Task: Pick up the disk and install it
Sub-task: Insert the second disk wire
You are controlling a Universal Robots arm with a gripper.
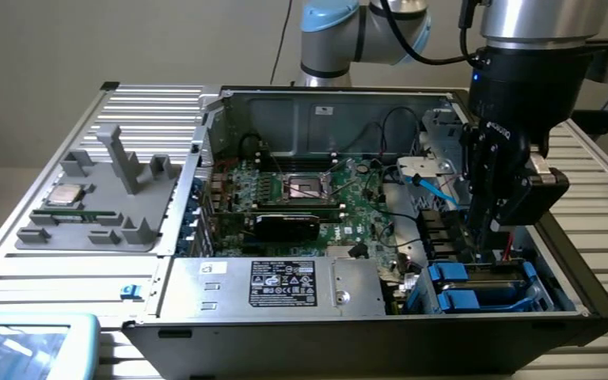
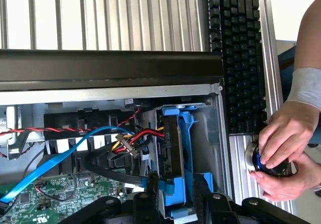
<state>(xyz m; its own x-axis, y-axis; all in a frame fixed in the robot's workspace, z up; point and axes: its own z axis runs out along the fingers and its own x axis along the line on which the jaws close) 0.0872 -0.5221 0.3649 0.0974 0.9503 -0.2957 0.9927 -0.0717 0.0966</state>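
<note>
Gripper (image 2: 173,196) straddles one disk (image 2: 173,153) in its bay.

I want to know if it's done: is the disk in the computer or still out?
In. The disk stands on edge in the bay inside the case, with the gripper over it.

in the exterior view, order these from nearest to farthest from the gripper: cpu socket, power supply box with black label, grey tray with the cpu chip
From the gripper, at the drive bays on the exterior view's right:
1. CPU socket, mid-motherboard.
2. Power supply box, front of the case, slightly farther.
3. Grey tray, outside the case, far on the exterior view's left.
</note>
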